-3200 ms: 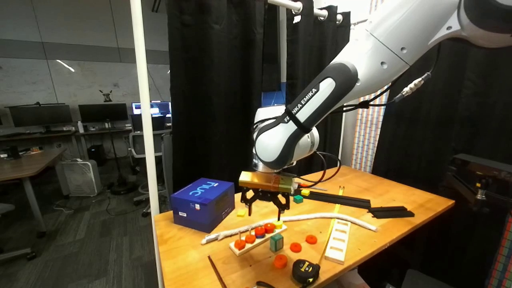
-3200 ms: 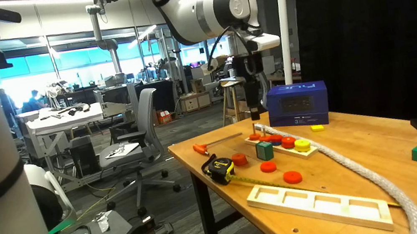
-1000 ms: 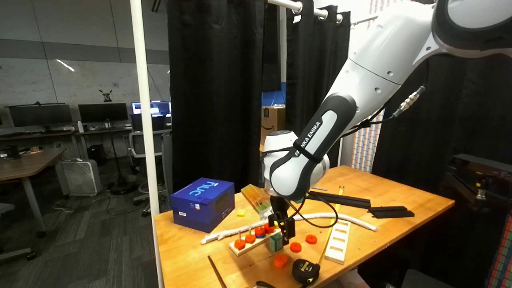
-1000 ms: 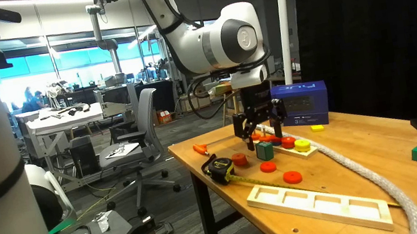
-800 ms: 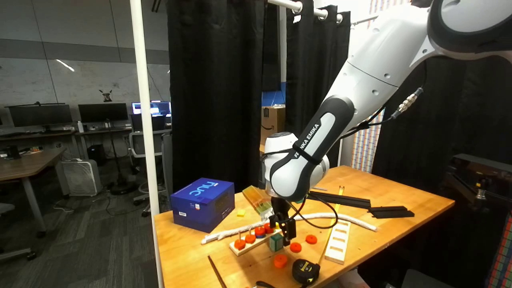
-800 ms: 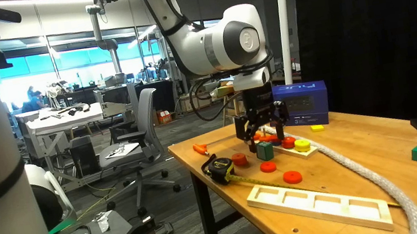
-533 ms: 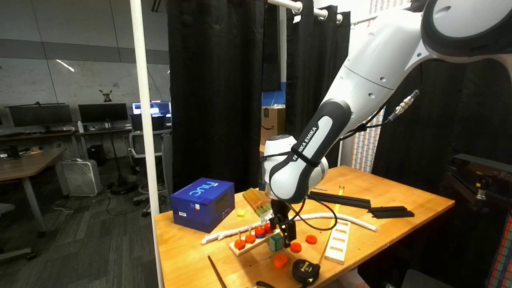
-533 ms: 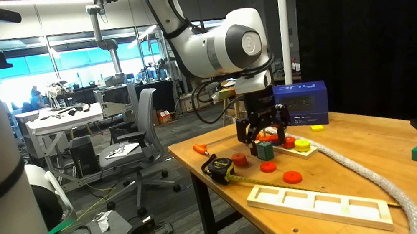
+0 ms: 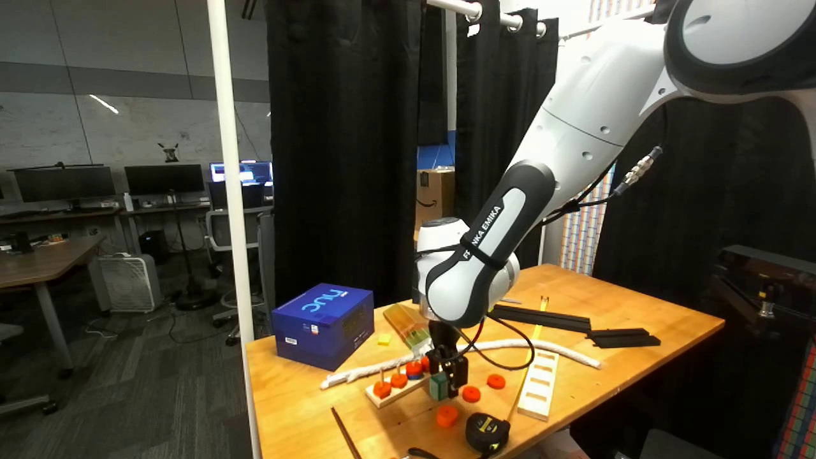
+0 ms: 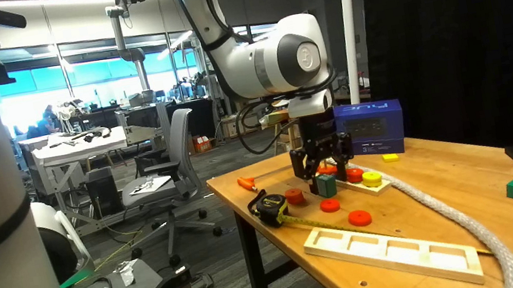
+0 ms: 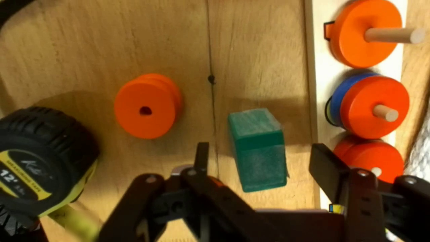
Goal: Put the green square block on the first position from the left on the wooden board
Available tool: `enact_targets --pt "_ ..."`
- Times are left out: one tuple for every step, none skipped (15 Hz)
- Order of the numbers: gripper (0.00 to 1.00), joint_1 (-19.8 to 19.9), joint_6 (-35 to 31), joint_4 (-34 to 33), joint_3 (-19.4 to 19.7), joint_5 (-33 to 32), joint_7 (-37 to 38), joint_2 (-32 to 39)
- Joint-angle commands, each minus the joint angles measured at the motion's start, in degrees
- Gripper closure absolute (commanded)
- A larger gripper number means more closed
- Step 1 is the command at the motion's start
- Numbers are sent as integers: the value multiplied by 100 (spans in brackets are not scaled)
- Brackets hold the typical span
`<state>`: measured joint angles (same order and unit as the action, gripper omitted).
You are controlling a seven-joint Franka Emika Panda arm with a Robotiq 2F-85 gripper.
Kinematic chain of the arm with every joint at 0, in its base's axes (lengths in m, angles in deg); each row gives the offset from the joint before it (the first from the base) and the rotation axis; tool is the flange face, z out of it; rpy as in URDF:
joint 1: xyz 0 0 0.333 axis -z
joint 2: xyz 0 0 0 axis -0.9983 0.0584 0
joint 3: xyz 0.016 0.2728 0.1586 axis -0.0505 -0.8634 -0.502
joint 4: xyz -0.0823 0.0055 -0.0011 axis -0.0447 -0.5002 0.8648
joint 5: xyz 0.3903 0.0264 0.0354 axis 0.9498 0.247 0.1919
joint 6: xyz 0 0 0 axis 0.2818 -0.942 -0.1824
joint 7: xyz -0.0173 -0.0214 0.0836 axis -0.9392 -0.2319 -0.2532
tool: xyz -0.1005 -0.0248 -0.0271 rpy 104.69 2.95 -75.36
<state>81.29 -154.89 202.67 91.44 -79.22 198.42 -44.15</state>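
Near the tape measure (image 11: 47,161), the green square block (image 11: 259,153) is sitting on the table (image 11: 117,40). The gripper (image 11: 260,151) is hanging there too, its fingers (image 11: 324,168) standing apart with the block between, gaps showing.

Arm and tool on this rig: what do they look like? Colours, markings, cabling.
Arm: white and rounded, with dark trim, white FRANKA EMIKA lettering partly covered by a black strap, and a pale round badge on a dark joint cap. Black cables run outside it, one with a silvery connector. Tool: black, angular, two-fingered.
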Motion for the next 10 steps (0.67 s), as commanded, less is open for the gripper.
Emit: enact_targets --pt "50 -147 -5 -127 138 -108 -31 71" --pt "58 -151 -3 -125 141 -111 -35 69" --pt "65 -154 1 -126 141 -111 -43 67" --pt "73 -160 8 -124 141 -116 -54 63" --pt "81 -170 6 -114 145 -136 -63 53" --pt "89 -179 13 -105 148 -149 -77 44" --pt "86 -176 63 -100 129 -130 -132 24" --pt "84 -153 87 -86 90 -67 -235 6" --pt "84 -143 106 -51 66 -45 -341 -50" --pt "84 -169 123 -17 89 -109 -381 -120"
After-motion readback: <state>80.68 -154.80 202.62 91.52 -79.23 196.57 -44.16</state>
